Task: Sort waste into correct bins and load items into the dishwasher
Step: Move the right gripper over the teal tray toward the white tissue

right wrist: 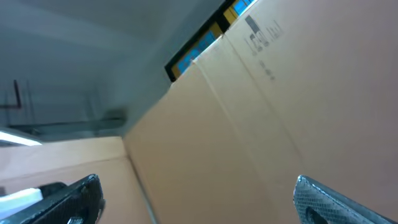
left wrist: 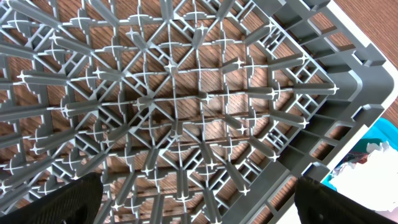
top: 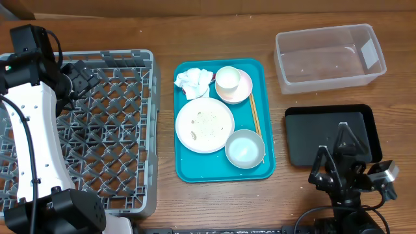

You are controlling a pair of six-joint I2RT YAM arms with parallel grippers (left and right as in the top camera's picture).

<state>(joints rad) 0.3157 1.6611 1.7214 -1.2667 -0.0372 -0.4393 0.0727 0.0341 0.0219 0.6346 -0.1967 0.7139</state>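
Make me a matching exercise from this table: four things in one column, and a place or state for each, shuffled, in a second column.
Column one:
1 cup
2 plate
3 clear tub
4 napkin

Column two:
a crumpled
b off the teal tray
c on the saucer
d speckled with crumbs

Pairs: 1c, 2d, 3b, 4a.
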